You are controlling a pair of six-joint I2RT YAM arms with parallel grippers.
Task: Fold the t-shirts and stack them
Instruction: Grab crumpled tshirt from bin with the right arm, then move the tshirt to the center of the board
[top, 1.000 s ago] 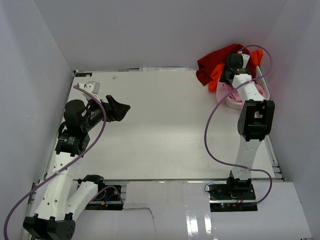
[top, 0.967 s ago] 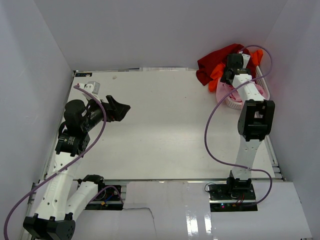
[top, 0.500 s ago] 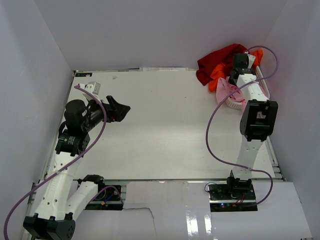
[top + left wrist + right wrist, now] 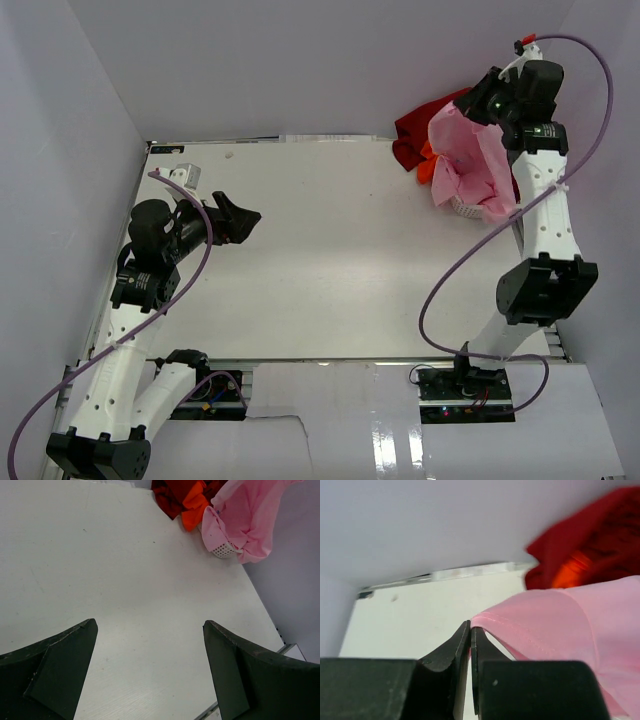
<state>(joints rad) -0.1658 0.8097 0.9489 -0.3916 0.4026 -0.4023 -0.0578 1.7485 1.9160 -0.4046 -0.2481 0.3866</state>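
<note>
Left gripper [image 4: 150,625] hangs idle, jaws wide apart, nothing between them. Right gripper [image 4: 470,629] is clamped on a thin hem fold of the pink t-shirt [image 4: 470,165], which hangs below the jaws over the basket [image 4: 223,550]. Risk: the slim pinch slips, or trailing cloth snags the basket and drags the orange t-shirt [image 4: 194,505] along.

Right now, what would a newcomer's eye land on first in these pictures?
The light pink t-shirt hangs from the shut right gripper, raised high over the far right corner, its lower end draped over the white basket. Behind it the dark red t-shirt and orange t-shirt lie heaped together. The left gripper hangs open at the left.
</note>
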